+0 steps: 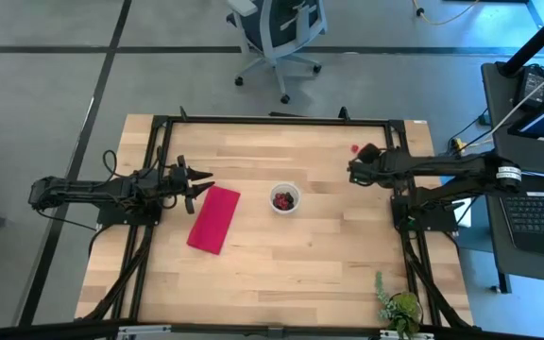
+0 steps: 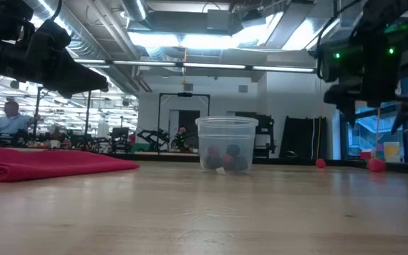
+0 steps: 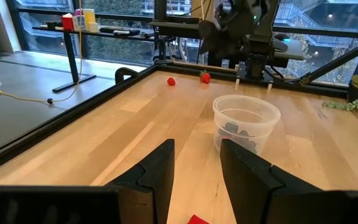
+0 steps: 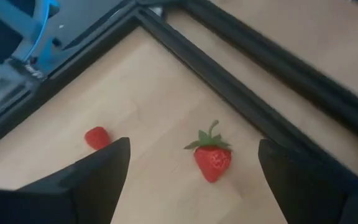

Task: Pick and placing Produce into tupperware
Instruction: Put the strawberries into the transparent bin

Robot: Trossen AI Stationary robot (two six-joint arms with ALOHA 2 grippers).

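While the high view is showing only a red speck near the table's far right corner, the right wrist view is revealing a strawberry [image 4: 212, 158] with a green leafy cap and, well apart from it, a smaller red berry [image 4: 97, 137], both lying on pale wood beside the black metal frame [image 4: 247, 93]. The right gripper [image 1: 352, 171] is hovering over them with fingers spread wide, holding nothing. Seen level from the low view, the tupperware [image 2: 226, 144] is standing upright at mid-table, a round, translucent, ribbed-rimmed cup with dark and red fruits [image 2: 222, 157] inside. The left gripper [image 1: 200, 182] is waiting, half open and empty, above the flat magenta cloth [image 1: 213, 219], pointing toward the cup.
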